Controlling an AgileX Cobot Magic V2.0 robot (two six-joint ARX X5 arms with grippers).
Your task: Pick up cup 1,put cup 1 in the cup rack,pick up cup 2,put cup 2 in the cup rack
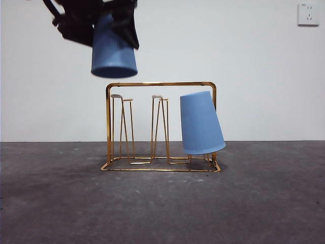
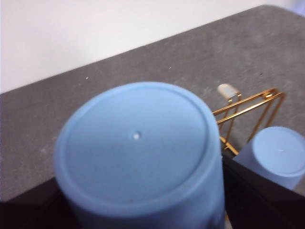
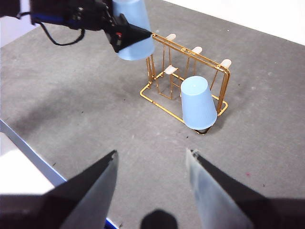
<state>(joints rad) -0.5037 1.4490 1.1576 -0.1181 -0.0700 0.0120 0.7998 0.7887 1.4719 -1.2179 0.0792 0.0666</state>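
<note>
A blue ribbed cup (image 1: pixel 114 51), turned upside down with its open mouth facing the worktop, hangs in the air above the left end of the gold wire cup rack (image 1: pixel 160 84), clear of the rack's top bar. The left claw (image 1: pixel 96 23) pinches this cup near its closed base. In the front view the claw is a dark, blurred mass cut off by the top edge, so its jaws are hard to make out there. The left wrist view is filled by the cup's round closed base (image 2: pixel 138 148), with black jaw parts pressed against it at either side.

A second blue cup (image 1: pixel 201 123) is also upside down on the rack's right end, set over a prong hidden inside it. It leans, its rim tipped outward past the right side of the frame and its lower edge near the base wire. The rack stands on a dark grey worktop (image 1: pixel 162 208). Its other upright prongs (image 1: pixel 125 127), tipped with pale caps, stand bare at the left and middle.

The right claw (image 3: pixel 151 160) hovers well back from the rack over bare worktop, its two jaws spread wide apart and holding nothing. A white wall socket (image 1: pixel 308 13) sits high on the pale wall behind.
</note>
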